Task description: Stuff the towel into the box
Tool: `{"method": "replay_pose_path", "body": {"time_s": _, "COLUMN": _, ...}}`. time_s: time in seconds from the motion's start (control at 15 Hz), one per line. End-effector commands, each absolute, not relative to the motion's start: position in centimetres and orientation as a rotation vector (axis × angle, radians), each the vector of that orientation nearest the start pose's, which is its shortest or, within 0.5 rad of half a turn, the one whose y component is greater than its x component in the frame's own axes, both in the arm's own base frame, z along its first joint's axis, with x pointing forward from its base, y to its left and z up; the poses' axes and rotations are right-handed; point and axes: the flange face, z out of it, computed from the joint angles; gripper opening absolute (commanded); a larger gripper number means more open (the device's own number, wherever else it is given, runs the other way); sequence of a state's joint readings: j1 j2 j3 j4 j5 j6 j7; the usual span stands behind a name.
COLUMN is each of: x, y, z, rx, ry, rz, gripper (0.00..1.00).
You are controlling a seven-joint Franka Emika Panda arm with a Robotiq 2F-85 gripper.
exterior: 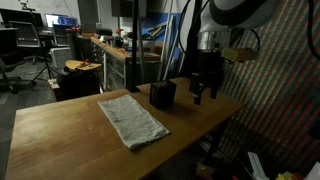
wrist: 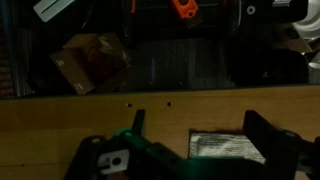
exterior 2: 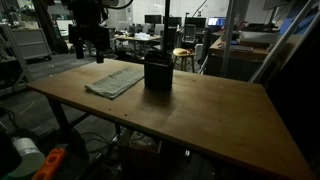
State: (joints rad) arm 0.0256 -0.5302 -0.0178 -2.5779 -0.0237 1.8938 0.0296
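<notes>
not started. towel (exterior: 132, 122) flat on table (exterior: 60, 130), just beside box (exterior: 162, 95), none of it inside. gripper (exterior: 203, 95) wide open, empty, hovering near box. grab and stuff all left.

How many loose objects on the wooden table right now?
2. The towel lies flat on the table; the box stands beside one end of it. The box's inside is not visible, so something may be hidden there.
</notes>
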Motion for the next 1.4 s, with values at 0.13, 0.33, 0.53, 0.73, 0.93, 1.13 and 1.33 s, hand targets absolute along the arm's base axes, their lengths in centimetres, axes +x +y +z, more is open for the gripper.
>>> {"method": "replay_pose_path", "body": {"time_s": 0.13, "x": 36.2, "y": 0.1, "z": 42.8, "rx": -3.149, "ry": 0.015, "rz": 0.234, "gripper": 1.0}}
{"method": "replay_pose_path", "body": {"time_s": 0.33, "x": 36.2, "y": 0.1, "z": 42.8, "rx": -3.149, "ry": 0.015, "rz": 0.234, "gripper": 1.0}}
{"method": "replay_pose_path", "body": {"time_s": 0.53, "x": 36.2, "y": 0.1, "z": 42.8, "rx": -3.149, "ry": 0.015, "rz": 0.234, "gripper": 1.0}}
{"method": "replay_pose_path", "body": {"time_s": 0.73, "x": 36.2, "y": 0.1, "z": 42.8, "rx": -3.149, "ry": 0.015, "rz": 0.234, "gripper": 1.0}}
{"method": "replay_pose_path", "body": {"time_s": 0.93, "x": 37.3, "y": 1.2, "z": 42.7, "rx": -3.149, "ry": 0.014, "rz": 0.214, "gripper": 1.0}}
{"method": "replay_pose_path", "body": {"time_s": 1.13, "x": 39.5, "y": 3.6, "z": 41.6, "rx": -3.112, "ry": 0.018, "rz": 0.171, "gripper": 1.0}}
{"method": "replay_pose_path", "body": {"time_s": 1.33, "x": 42.0, "y": 6.9, "z": 40.5, "rx": -3.063, "ry": 0.009, "rz": 0.106, "gripper": 1.0}}
